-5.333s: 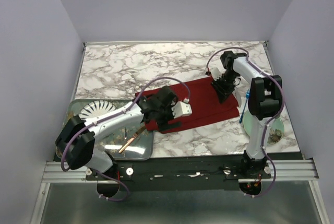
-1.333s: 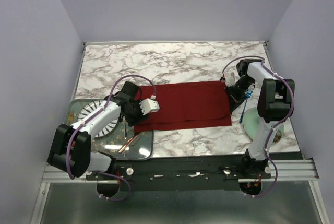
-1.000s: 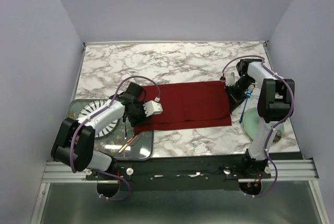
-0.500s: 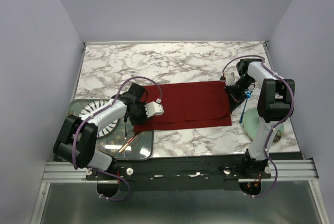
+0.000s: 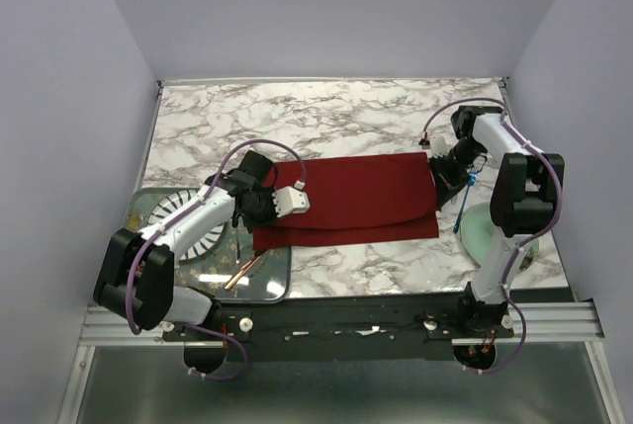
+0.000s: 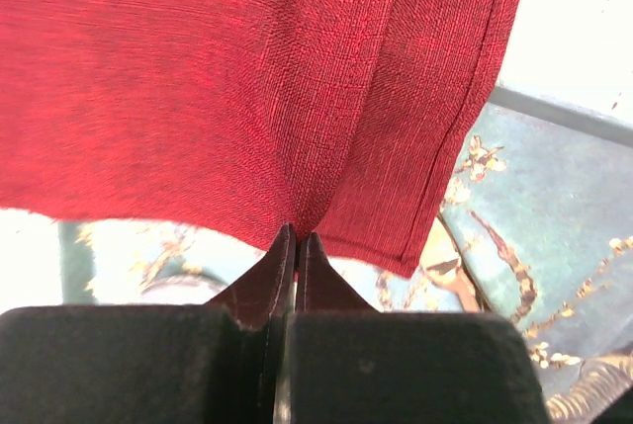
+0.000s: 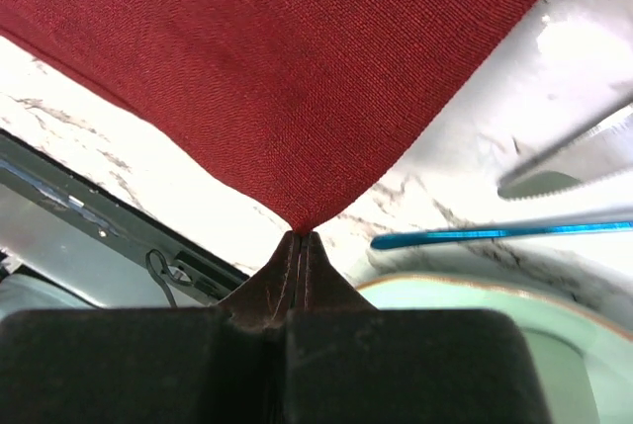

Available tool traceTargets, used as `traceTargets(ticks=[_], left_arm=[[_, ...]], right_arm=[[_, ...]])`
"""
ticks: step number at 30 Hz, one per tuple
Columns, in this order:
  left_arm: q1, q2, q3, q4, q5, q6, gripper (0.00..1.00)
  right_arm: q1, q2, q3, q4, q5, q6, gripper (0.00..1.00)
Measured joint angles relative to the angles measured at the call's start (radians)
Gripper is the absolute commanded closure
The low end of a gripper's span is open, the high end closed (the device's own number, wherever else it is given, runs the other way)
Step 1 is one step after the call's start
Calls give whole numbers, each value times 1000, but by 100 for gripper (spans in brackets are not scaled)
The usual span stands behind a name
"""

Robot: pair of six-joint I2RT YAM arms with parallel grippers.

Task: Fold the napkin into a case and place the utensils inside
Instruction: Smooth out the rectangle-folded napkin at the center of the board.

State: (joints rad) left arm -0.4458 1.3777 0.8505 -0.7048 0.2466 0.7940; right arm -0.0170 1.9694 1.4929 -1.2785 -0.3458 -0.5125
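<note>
Lab booth: plain walls [image 5: 326, 9], marble table [image 5: 297, 118]

No legible text, label, brand, number or sign was found in the overhead view or in either wrist view.

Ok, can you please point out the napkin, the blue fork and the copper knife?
napkin [image 5: 346, 197], top view, middle of the red cloth.
blue fork [image 7: 495, 234], right wrist view, on its blue handle.
copper knife [image 5: 243, 271], top view, middle of its length.
</note>
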Motion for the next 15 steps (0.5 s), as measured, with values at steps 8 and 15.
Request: traceTargets(ticks=[8, 15], left_arm=[[0, -88, 56, -93, -13, -12, 100], [0, -157, 43, -141, -27, -21, 100]], right_arm=[[0, -97, -13, -25, -5, 0, 99], [0, -116, -148, -6, -26, 27, 99]])
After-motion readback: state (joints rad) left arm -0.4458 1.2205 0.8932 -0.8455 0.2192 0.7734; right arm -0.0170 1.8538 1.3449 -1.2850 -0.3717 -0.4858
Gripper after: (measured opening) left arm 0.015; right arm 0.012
